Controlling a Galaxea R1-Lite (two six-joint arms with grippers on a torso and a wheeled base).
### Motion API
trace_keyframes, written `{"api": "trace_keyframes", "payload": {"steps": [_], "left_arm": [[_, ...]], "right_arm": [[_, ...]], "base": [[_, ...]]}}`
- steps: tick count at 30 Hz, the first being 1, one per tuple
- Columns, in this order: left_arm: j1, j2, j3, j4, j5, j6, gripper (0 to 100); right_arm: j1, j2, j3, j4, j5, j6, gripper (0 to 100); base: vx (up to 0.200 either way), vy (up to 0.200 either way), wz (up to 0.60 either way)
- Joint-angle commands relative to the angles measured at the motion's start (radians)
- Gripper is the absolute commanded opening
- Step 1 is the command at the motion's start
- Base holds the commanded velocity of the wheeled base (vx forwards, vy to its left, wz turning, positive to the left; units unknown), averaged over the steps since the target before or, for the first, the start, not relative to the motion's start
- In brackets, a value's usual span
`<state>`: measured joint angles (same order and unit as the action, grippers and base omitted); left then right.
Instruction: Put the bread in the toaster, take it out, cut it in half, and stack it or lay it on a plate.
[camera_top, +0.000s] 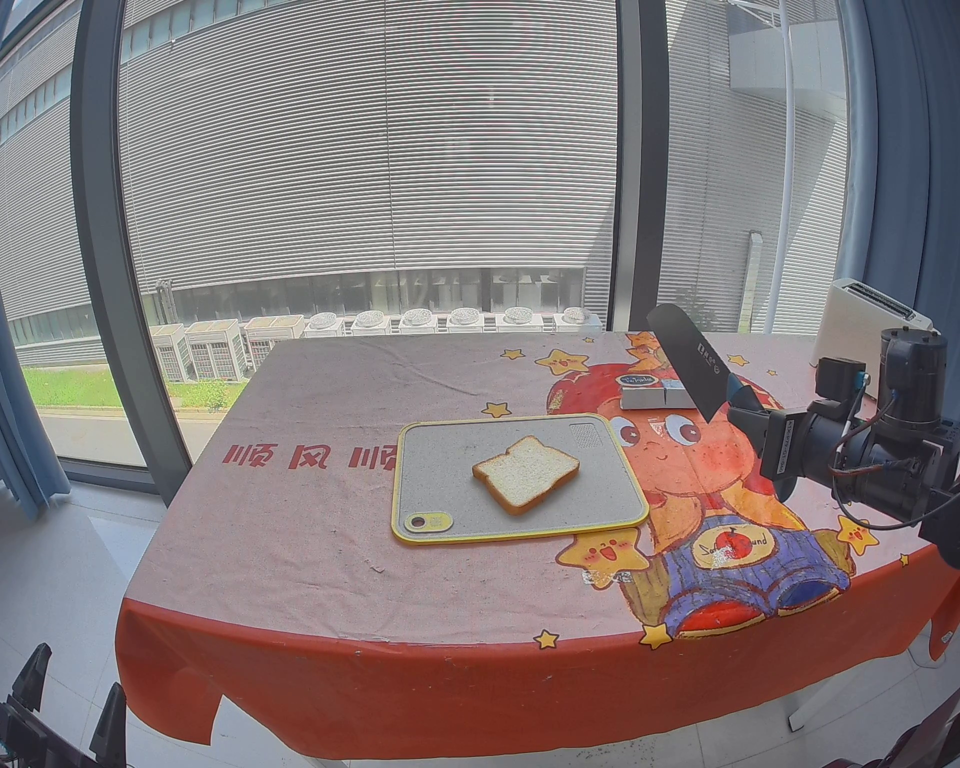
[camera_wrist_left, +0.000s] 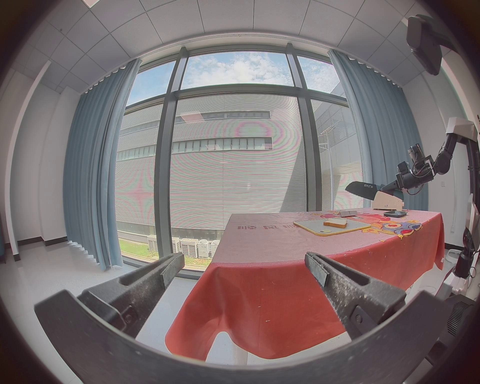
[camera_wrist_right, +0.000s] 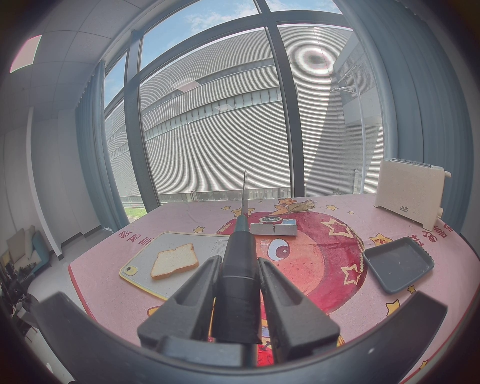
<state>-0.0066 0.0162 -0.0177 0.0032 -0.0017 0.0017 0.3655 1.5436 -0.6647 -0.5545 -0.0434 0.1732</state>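
knife (camera_top: 690, 360) handle hid in tool (camera_wrist_right: 239, 265), toaster (camera_top: 858, 318) part-hid

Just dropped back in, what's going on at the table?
The right gripper is shut on the knife, held in the air right of the board. The bread lies whole on the board. The toaster and plate stand farther right. The left gripper hangs open off the table.
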Motion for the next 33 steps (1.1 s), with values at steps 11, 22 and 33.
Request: {"api": "trace_keyframes", "payload": {"steps": [11, 22, 33], "left_arm": [[0.000, -0.016, 0.016, 0.000, 0.000, 0.000, 100], [0.000, -0.016, 0.016, 0.000, 0.000, 0.000, 100], [0.002, -0.016, 0.016, 0.000, 0.000, 0.000, 100]], "right_arm": [[0.023, 0.001, 0.002, -0.002, 0.000, 0.000, 0], [0.073, -0.030, 0.028, -0.002, 0.002, -0.009, 0], [0.121, -0.054, 0.039, -0.001, 0.002, -0.014, 0]], "base": [[0.000, 0.000, 0.00], [0.000, 0.000, 0.00], [0.000, 0.000, 0.00]]}}
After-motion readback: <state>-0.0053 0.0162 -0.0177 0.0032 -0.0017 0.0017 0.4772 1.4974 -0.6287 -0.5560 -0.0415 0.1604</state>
